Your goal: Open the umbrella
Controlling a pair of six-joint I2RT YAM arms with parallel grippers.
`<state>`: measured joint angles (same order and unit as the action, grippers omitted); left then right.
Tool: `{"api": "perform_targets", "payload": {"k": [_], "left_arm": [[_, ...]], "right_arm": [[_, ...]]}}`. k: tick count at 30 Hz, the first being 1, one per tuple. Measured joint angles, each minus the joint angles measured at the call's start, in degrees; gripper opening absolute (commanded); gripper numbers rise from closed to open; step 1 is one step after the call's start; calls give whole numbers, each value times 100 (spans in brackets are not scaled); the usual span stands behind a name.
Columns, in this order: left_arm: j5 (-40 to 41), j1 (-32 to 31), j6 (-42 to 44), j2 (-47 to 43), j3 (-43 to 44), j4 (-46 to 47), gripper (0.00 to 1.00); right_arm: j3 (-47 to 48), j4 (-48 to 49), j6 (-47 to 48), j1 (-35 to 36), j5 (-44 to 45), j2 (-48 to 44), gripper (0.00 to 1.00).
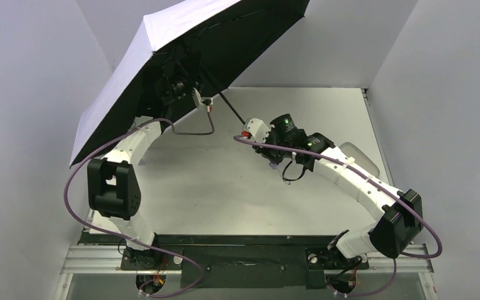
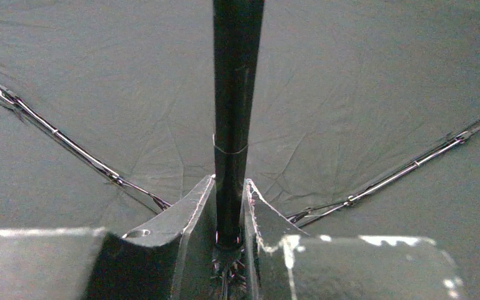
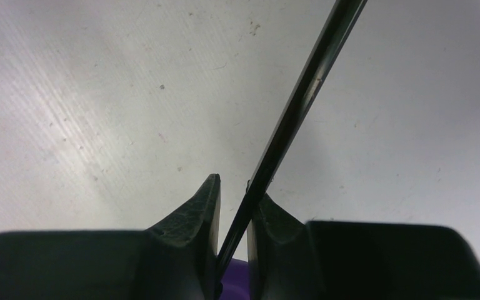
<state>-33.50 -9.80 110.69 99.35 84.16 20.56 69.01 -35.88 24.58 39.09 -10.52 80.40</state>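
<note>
White table (image 1: 225, 187), open umbrella (image 1: 131, 69) tilted above it

Plain pale-grey walls (image 1: 25, 62) enclose a white, lightly speckled tabletop (image 1: 225, 187).

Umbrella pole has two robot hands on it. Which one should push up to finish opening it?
Probably the left. The left gripper clamps the shaft right under the spread canopy, with ribs fanning out around it. The right gripper clamps it low, by the handle, steadying.
</note>
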Motion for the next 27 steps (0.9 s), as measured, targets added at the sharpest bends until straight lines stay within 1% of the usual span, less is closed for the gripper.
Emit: {"api": "perform_targets", "payload": {"k": [2, 3, 5, 6, 8, 9, 10, 11, 12, 14, 16, 19, 21, 23, 24, 25, 26, 27], "left_arm": [[-7, -7, -9, -90, -203, 186, 3], [11, -15, -15, -175, -345, 302, 0], [162, -66, -46, -442, -726, 457, 0], [284, -118, -74, -597, -931, 546, 0], [518, -245, -125, -831, -1233, 671, 0], [647, -323, -144, -931, -1399, 780, 0], [761, -413, -146, -1001, -1550, 918, 0], [848, -498, -151, -1040, -1659, 1049, 0], [911, -605, -155, -1056, -1749, 1185, 0], [968, -811, -144, -1058, -1882, 1390, 0], [1021, -968, -142, -1058, -2000, 1609, 0], [1152, -1067, -168, -1058, -2083, 1851, 0], [1250, -1088, -229, -1064, -2127, 2015, 0], [1320, -1104, -286, -1082, -2188, 2138, 0], [1342, -1115, -317, -1086, -2223, 2203, 0], [1349, -1134, -343, -1093, -2260, 2264, 0], [1349, -1156, -358, -1097, -2291, 2304, 0], [1357, -1189, -365, -1106, -2337, 2361, 0]], "right_arm": [[186, -302, 9, -2, -63, 26, 0], [271, -442, 13, -2, -114, 48, 0], [509, -839, 52, -7, -326, 105, 0], [597, -1003, 74, -13, -433, 136, 4], [815, -1491, 162, -52, -737, 236, 20], [922, -1751, 199, -85, -901, 291, 24], [1032, -2039, 299, -120, -1097, 356, 31], [1093, -2243, 389, -125, -1252, 404, 34], [1141, -2470, 514, -120, -1443, 466, 40], [1169, -2841, 647, -81, -1755, 562, 49], [1191, -3073, 614, -79, -1976, 621, 52], [1268, -3235, 426, -79, -2190, 688, 52], [1285, -3156, 195, -79, -2282, 704, 48], [1300, -2986, -74, -98, -2371, 717, 41], [1303, -2828, -262, -133, -2433, 728, 39], [1303, -2721, -389, -153, -2474, 748, 33], [1309, -2590, -581, -173, -2540, 774, 28], [1322, -2463, -730, -201, -2618, 815, 15]]}}
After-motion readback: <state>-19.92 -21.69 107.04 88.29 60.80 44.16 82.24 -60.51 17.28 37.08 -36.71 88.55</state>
